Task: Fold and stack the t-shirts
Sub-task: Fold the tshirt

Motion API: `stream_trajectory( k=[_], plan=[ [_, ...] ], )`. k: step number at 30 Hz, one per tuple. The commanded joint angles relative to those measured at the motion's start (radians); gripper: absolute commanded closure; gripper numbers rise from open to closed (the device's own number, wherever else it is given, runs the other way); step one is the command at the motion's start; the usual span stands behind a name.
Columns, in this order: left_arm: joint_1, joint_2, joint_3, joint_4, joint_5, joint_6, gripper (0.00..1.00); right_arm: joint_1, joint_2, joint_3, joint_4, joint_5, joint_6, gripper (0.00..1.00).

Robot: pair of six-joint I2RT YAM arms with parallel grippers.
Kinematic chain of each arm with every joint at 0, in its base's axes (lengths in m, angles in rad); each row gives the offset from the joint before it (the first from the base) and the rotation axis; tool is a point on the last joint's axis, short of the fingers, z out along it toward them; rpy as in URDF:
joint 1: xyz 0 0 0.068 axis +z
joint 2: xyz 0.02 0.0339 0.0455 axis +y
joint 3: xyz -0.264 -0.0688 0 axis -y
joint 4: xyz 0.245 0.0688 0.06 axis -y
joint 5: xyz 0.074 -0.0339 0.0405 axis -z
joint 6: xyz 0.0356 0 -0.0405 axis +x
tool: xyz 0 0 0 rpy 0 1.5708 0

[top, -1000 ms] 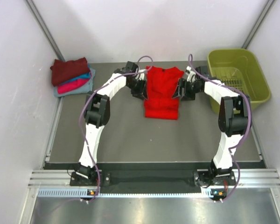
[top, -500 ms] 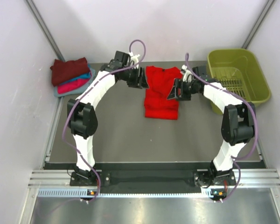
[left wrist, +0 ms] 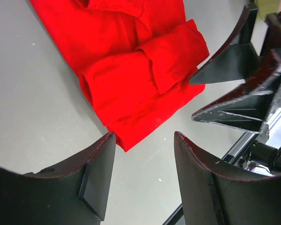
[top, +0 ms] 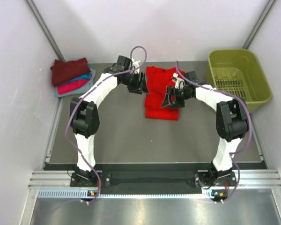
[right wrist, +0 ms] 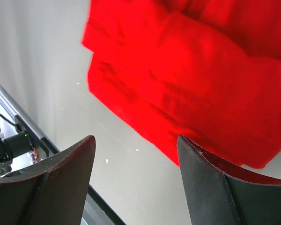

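Red t-shirt [top: 162,93] lay on the surface [top: 122,136], upper centre of the top view, with its sides tucked in to a narrow strip. It looked like a half-done fold. Left end effector [top: 139,84] sat just beside its left edge and right end effector [top: 171,99] over its right side. Both had fingers apart, nothing between them. Flanking it like that read as setup for the next fold.

Stack of folded t-shirts [top: 72,77] sat upper left, well apart, presumably the drop spot. Olive-green basket [top: 239,75] was upper right.

Unclear: the right arm covered the shirt's right edge, and the wrist views cut off its far end. Tip-to-cloth contact wasn't resolvable. The lower stack layers showed only as edges.
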Motion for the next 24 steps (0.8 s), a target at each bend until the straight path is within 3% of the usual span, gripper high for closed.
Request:
stream_trajectory(
  k=[1, 7, 11, 19, 23, 24],
  plan=[
    [0.012, -0.038, 0.011, 0.03, -0.002, -0.005, 0.42, 0.007, 0.016, 0.006, -0.006, 0.006, -0.014, 0.29],
    [0.019, -0.042, 0.018, 0.031, -0.013, -0.003, 0.42, 0.009, 0.055, 0.015, 0.008, 0.043, -0.024, 0.29],
    [0.019, -0.047, 0.002, 0.033, -0.019, -0.003, 0.42, 0.007, 0.122, 0.107, 0.014, 0.077, -0.055, 0.28],
    [0.02, -0.059, -0.014, 0.028, -0.041, 0.005, 0.42, -0.007, 0.245, 0.501, 0.015, 0.172, -0.078, 0.26],
    [0.022, -0.065, -0.044, 0.018, -0.057, -0.003, 0.4, -0.03, 0.175, 0.506, 0.02, 0.204, -0.081, 0.26],
    [0.022, -0.07, -0.057, 0.015, -0.059, -0.011, 0.35, -0.037, 0.152, 0.454, 0.017, 0.199, -0.08, 0.26]
  ],
)
